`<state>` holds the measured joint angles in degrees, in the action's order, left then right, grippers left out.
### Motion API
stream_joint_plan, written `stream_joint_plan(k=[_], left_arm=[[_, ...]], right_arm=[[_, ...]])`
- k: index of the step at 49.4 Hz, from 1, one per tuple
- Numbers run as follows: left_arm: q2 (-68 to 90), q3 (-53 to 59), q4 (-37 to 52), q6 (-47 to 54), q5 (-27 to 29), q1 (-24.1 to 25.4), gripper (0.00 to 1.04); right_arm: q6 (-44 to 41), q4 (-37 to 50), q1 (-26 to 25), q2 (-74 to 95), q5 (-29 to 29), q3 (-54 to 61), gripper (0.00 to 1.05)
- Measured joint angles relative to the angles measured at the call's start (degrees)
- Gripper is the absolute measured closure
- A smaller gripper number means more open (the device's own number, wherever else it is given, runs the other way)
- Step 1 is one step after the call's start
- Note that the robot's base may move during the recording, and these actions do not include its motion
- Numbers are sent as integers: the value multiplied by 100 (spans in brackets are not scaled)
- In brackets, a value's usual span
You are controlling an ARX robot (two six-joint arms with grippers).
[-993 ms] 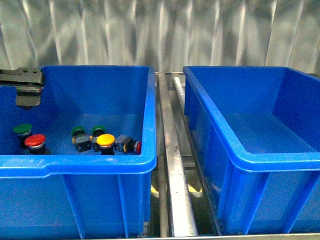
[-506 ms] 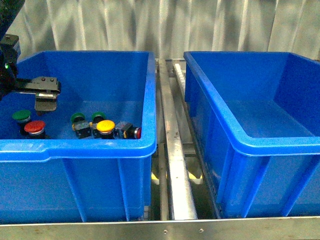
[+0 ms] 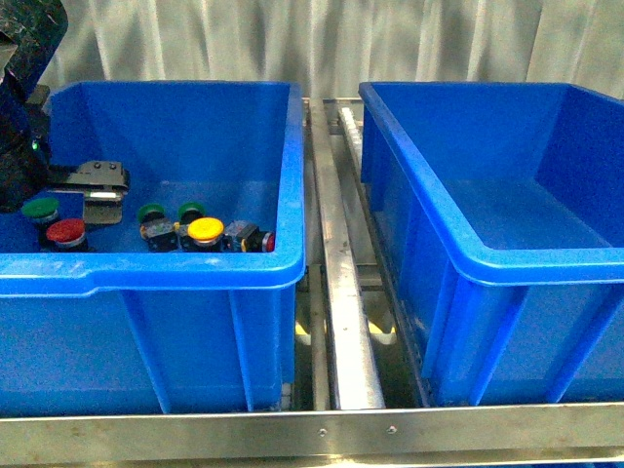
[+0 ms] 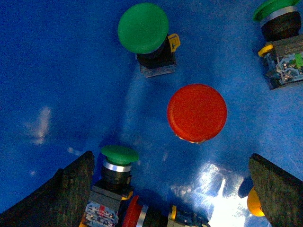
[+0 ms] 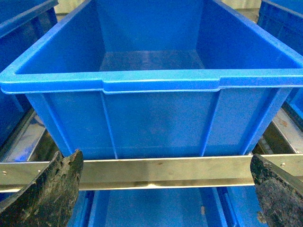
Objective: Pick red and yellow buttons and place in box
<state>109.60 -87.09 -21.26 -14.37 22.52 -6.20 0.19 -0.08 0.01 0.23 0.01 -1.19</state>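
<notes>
The left gripper [image 4: 169,158] hovers inside the left crate [image 3: 195,276], fingers [image 4: 71,189] spread wide just over the red button [image 4: 197,112], the yellow button [image 3: 206,229] nearby among green buttons [image 4: 143,27], both outside the box [image 3: 507,265]; the right gripper [image 5: 165,156] is likewise released.

Backdrop: pale grey pleated curtain [image 3: 390,39] across the full width, its vertical folds catching soft light. Centre: scuffed steel rails [image 3: 336,253] running away from the camera. Front: flat steel crossbar [image 3: 195,429], horizontal, with small screws. Lighting is even and diffuse.
</notes>
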Motion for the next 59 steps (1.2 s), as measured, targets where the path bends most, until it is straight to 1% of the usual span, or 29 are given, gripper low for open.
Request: stream_joint_plan(k=[25, 54, 55, 56, 58, 59], left_arm=[[514, -463, 142, -15, -70, 166, 8], [1123, -1003, 160, -13, -116, 179, 8], [1132, -1014, 160, -9, -116, 179, 9], [1156, -1043, 157, -11, -109, 179, 12], [1182, -1075, 151, -13, -85, 177, 19], [1207, -1097, 146, -13, -85, 175, 24]], right_arm=[[0, 0, 0, 0, 2, 0, 3], [-2, 0, 0, 0, 2, 0, 3], [0, 0, 0, 0, 0, 0, 3], [0, 0, 0, 0, 0, 0, 3], [0, 0, 0, 0, 2, 0, 3], [0, 0, 0, 0, 2, 0, 3]])
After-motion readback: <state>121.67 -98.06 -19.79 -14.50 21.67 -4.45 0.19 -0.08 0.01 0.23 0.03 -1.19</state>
